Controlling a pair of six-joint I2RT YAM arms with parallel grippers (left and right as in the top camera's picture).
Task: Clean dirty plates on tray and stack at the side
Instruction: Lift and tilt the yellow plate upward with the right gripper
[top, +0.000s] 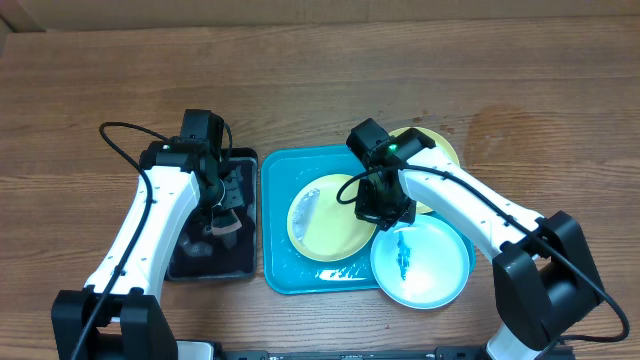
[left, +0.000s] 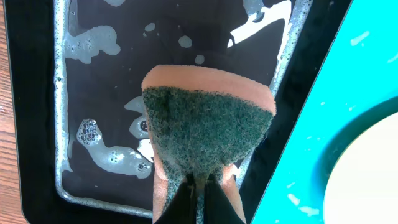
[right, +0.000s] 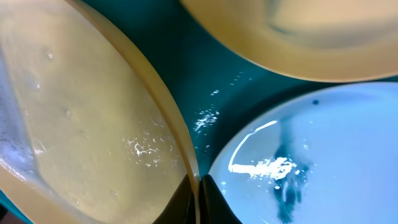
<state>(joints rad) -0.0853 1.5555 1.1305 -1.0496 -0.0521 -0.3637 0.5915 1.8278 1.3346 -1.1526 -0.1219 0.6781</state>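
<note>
The turquoise tray (top: 282, 270) holds a wet yellow-green plate (top: 325, 232). My right gripper (top: 385, 212) is shut on that plate's right rim; the wrist view shows the rim (right: 180, 134) pinched between the fingers (right: 198, 199). A light blue plate (top: 435, 275) with a dark teal smear (top: 404, 250) overlaps the tray's right front corner, also seen in the right wrist view (right: 336, 155). A second yellow-green plate (top: 440, 148) lies behind the right arm. My left gripper (left: 199, 186) is shut on an orange sponge (left: 208, 124) with a green scouring face, above the black tray (left: 112, 81).
The black tray (top: 245, 265) stands left of the turquoise tray and holds soapy water with foam patches (left: 112, 155). The turquoise tray's edge shows in the left wrist view (left: 323, 124). Bare wooden table (top: 320, 80) lies behind and at both sides.
</note>
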